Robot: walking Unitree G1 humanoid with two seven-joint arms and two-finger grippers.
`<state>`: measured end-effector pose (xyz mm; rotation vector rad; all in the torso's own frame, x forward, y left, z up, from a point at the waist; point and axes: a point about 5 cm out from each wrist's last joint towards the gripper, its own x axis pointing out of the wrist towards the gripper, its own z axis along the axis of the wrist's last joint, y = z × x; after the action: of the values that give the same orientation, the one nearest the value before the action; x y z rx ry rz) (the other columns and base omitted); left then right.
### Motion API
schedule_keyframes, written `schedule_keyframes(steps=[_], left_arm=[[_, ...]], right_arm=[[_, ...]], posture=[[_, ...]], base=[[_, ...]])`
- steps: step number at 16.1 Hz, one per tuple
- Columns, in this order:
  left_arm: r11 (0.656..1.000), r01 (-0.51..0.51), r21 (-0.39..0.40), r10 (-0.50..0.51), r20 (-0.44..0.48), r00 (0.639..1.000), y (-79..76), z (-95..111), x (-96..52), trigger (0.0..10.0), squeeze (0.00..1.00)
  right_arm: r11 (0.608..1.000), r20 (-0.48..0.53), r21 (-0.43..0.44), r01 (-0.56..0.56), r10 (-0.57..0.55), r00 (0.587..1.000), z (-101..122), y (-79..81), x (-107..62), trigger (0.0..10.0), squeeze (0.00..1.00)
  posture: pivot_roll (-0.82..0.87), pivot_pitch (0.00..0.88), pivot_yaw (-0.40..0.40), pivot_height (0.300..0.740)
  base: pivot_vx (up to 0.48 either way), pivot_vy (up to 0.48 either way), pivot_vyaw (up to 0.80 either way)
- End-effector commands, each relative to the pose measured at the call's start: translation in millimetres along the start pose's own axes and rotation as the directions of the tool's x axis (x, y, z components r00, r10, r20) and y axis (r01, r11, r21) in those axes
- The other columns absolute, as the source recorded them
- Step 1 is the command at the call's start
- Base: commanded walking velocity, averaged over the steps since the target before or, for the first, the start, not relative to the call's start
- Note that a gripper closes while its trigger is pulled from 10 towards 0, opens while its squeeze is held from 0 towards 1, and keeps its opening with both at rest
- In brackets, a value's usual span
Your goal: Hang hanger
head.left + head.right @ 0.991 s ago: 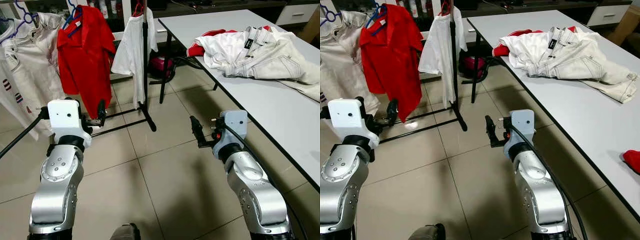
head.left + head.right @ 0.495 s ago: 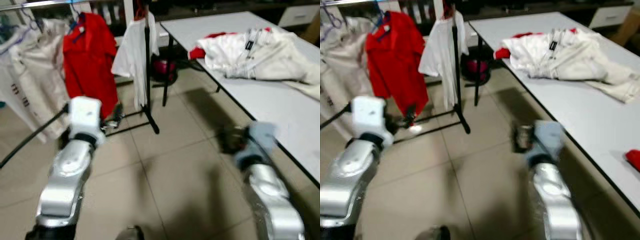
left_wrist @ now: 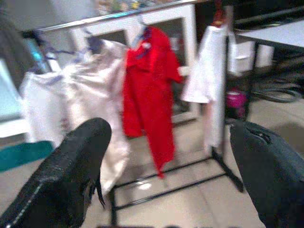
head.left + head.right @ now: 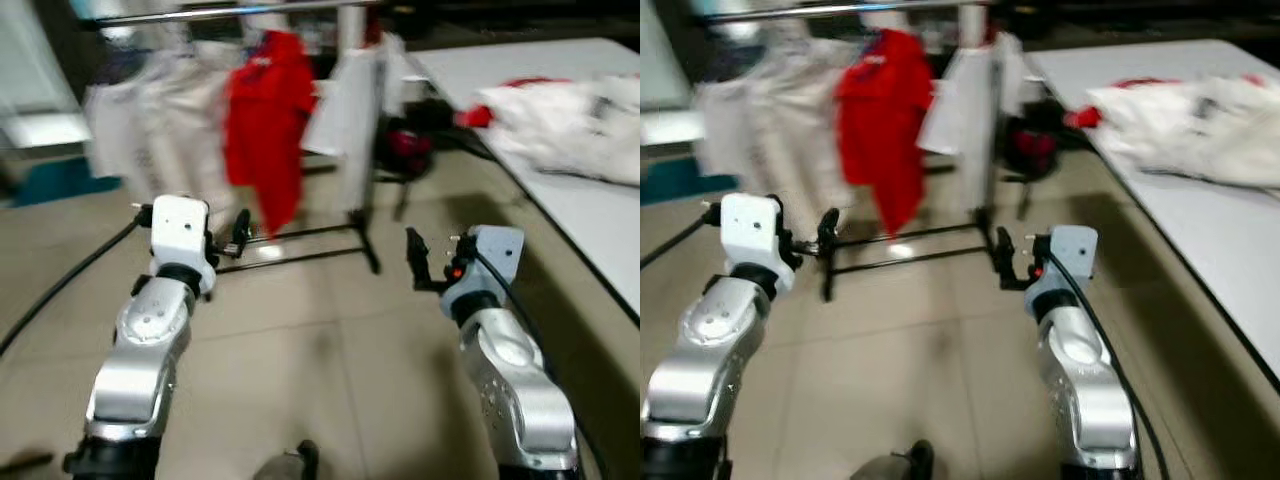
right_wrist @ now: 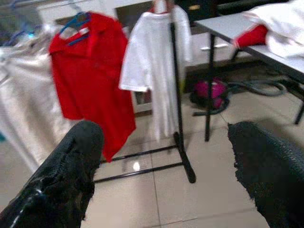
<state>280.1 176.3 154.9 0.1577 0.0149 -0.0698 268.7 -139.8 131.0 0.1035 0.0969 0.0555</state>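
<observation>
Grippers raised and empty, I face the clothes rack (image 4: 365, 215), where a red shirt (image 5: 90, 76) and white garments hang on hangers from the rail (image 4: 230, 12). Left gripper (image 4: 238, 232) and right gripper (image 4: 413, 258) both hold their fingers spread apart; more clothing lies heaped on the table (image 4: 585, 215), probably awaiting hanging.
</observation>
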Motion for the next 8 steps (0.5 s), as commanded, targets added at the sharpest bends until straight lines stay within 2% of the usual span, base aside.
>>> schedule_keyframes(steps=[1, 2, 3, 4, 8], left_arm=[[0.999, -0.020, 0.027, 0.019, 0.015, 1.000, 5.5, 4, 1.5, 10.0, 0.80], [0.999, -0.027, 0.033, 0.027, 0.018, 0.999, 7.9, 5, 1.9, 10.0, 0.80], [0.999, -0.040, 0.034, 0.039, 0.023, 0.999, 10.8, 6, 2.6, 10.0, 0.80], [0.998, -0.051, 0.032, 0.050, 0.028, 0.998, 12.7, 7, 2.9, 10.0, 0.80], [0.998, -0.052, 0.036, 0.050, 0.038, 0.998, 13.4, 10, 2.9, 10.0, 0.79]], right_arm=[[0.997, 0.046, -0.071, -0.017, 0.021, 0.999, 6, 5.4, -0.5, 10.0, 1.00], [0.994, 0.053, -0.104, -0.017, 0.023, 0.998, 5, 4.7, 0.3, 10.0, 1.00], [0.997, 0.058, -0.071, -0.012, 0.016, 0.998, 5, 4.0, 2.5, 10.0, 1.00], [0.998, 0.066, -0.059, 0.002, 0.002, 0.998, 7, 2.5, 4.1, 10.0, 1.00], [0.988, 0.053, -0.129, 0.089, -0.083, 0.995, 10, -6.3, 8.7, 10.0, 1.00]], posture=[[-0.09, 0.048, 0.025, 0.740], [-0.09, 0.047, 0.020, 0.740], [-0.09, 0.044, 0.014, 0.740], [-0.08, 0.042, 0.011, 0.740], [-0.07, 0.041, 0.008, 0.740]], base=[[0.300, 0.000, 0.80], [0.300, 0.000, 0.80], [0.300, 0.000, 0.80], [0.300, 0.000, 0.00], [0.317, 0.000, 0.00]])
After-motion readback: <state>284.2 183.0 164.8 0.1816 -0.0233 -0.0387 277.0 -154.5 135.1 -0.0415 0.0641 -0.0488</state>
